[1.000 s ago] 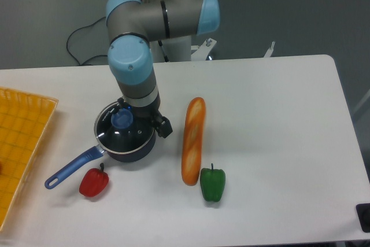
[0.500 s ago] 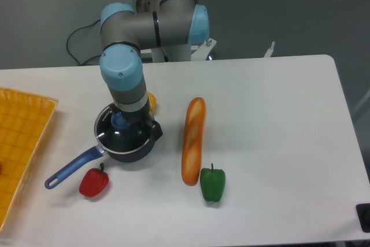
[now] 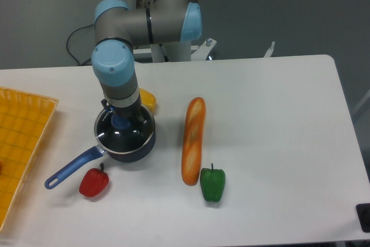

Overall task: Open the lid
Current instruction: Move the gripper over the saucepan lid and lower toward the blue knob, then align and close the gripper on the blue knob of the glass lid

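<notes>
The lid (image 3: 126,134), a round glass disc with a thin metal rim, lies on the dark saucepan (image 3: 124,150) with the blue handle (image 3: 72,168). A sliver of its blue knob (image 3: 119,122) shows under my wrist. My gripper (image 3: 122,121) hangs straight down over the knob, and the fingers show on either side of it, below the wrist. They stand open; whether they touch the knob is hard to tell.
A red pepper (image 3: 93,182) lies near the handle's end. A baguette (image 3: 193,140) and a green pepper (image 3: 213,184) lie to the right of the pan. A yellow item (image 3: 147,100) peeks out behind my wrist. An orange tray (image 3: 20,137) sits at the left edge.
My arm has shifted left and back until the wrist sits over the lid's knob. The knob, plainly visible a second ago, is now mostly covered. The lid has stayed on the pan.
</notes>
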Tool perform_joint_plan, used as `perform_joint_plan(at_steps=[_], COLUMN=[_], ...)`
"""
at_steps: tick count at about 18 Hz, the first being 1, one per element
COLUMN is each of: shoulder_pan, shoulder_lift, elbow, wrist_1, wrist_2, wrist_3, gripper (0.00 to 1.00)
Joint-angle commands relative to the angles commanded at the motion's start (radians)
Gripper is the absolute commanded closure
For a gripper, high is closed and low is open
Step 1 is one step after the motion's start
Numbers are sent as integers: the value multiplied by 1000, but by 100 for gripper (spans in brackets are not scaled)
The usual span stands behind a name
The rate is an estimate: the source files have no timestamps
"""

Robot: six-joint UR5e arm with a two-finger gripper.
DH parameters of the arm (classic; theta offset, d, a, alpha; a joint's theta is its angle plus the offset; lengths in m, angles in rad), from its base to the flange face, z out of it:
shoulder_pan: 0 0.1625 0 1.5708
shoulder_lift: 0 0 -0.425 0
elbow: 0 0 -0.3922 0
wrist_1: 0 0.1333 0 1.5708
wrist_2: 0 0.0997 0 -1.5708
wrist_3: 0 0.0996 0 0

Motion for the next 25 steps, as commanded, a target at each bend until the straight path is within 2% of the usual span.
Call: perform_joint_plan(at_steps=[3,5,25], shoulder_pan=[-3,-3,-6], shoulder_lift=[9,14,12], elbow=[-35,-48,-72], wrist_1=[54,67,103], wrist_2=[0,0,0], wrist_3=[-2,-2,-2], gripper=[0,0,0])
